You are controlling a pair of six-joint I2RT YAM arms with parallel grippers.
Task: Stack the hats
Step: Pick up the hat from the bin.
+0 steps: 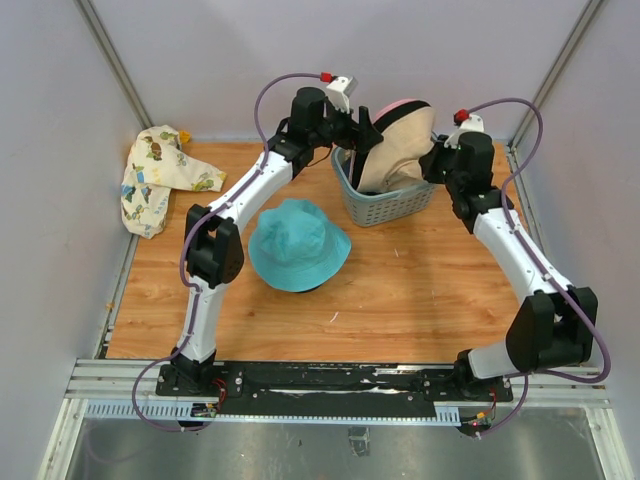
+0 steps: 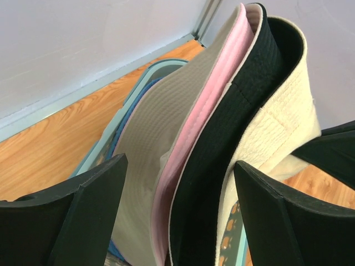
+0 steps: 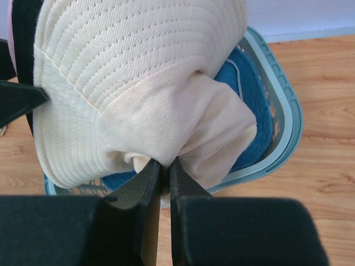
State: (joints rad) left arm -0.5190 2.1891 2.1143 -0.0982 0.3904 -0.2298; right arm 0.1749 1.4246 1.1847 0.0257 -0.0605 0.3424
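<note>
- Step in hand, as I judge: setting the cream hat (image 3: pixel 138 83) upright in the basket (image 1: pixel 385 208); the right jaws are pinched nearly closed on a fold of its crown.
- The left jaws stand wide open and hold nothing; they face the upright pink hat (image 2: pixel 208 105) and black hat (image 2: pixel 249 100) inside the basket.
- The teal hat (image 1: pixel 298 243) lies on the table (image 1: pixel 420 290), front-left of the basket; the next move probably needs a lift clear of the basket's rim.

Slatted basket (image 1: pixel 385 208) far-ctr on wood table (image 1: pixel 420 290), printed cloth (image 1: pixel 160 178) far-L corner
</note>
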